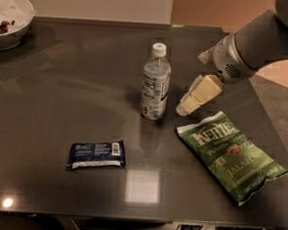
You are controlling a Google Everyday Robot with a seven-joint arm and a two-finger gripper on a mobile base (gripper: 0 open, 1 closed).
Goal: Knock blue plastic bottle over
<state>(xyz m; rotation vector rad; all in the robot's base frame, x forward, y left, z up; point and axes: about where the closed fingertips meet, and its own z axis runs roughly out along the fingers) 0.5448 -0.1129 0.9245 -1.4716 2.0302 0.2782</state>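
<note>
Green chip bag (232, 156), dark-blue snack packet (96, 154) and white bowl (13, 36) on dark table (63, 82).

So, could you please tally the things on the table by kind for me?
Bottles: 1, the blue plastic bottle, standing upright.
Snack packs: 2, the dark-blue packet and the green chip bag.
Bowls: 1, the white bowl at the far left corner.
Total: 4.
Not counted: the gripper, which hangs between the bottle and the chip bag.
</note>
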